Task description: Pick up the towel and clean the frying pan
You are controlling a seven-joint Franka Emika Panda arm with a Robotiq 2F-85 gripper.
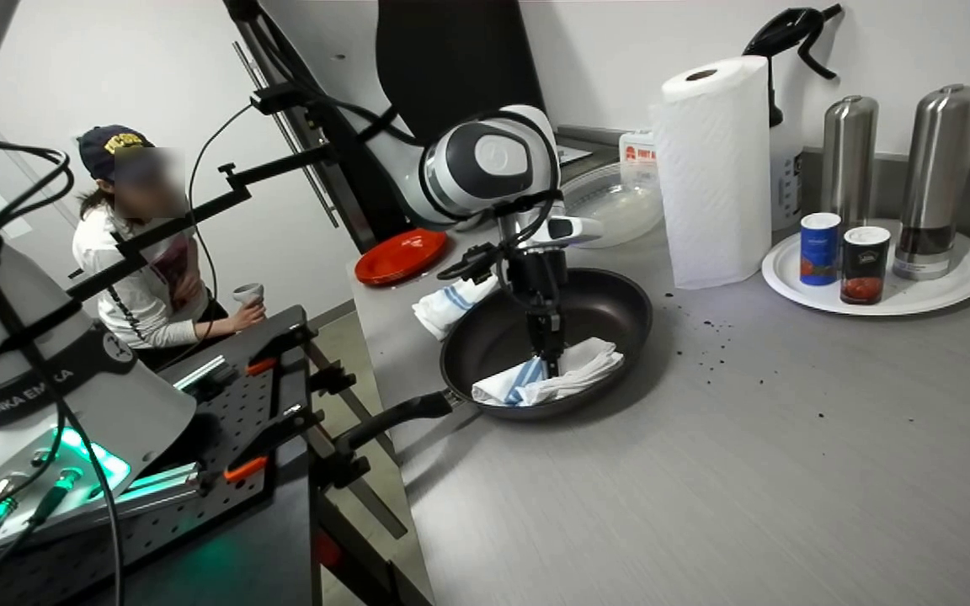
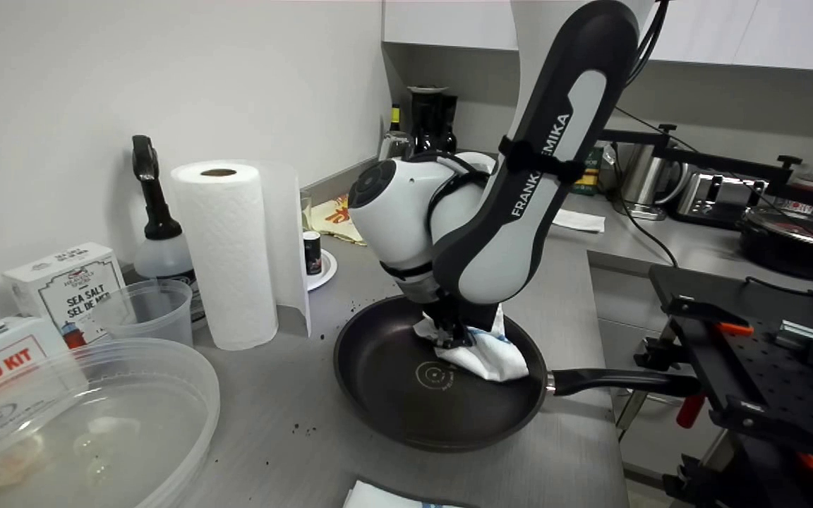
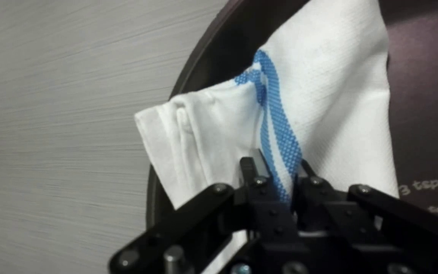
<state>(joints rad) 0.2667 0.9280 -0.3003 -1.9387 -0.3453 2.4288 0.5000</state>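
A toaster (image 2: pixel 715 200), kettle (image 2: pixel 639 178) and wall cabinets (image 2: pixel 798 32) mark a kitchen.

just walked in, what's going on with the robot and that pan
A robot arm has its gripper closed on a blue-striped white towel in the frying pan, apparently to wipe it. Another striped towel lies on the counter beside the pan. A person in the background holds a cup.

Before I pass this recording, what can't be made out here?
All views: frying pan floor beneath the towel, which covers it.
Wrist view: printed text, cut off by the right edge.
In an exterior view: folded cloth, cut off by the bottom edge.
In an exterior view: person's face, blurred.
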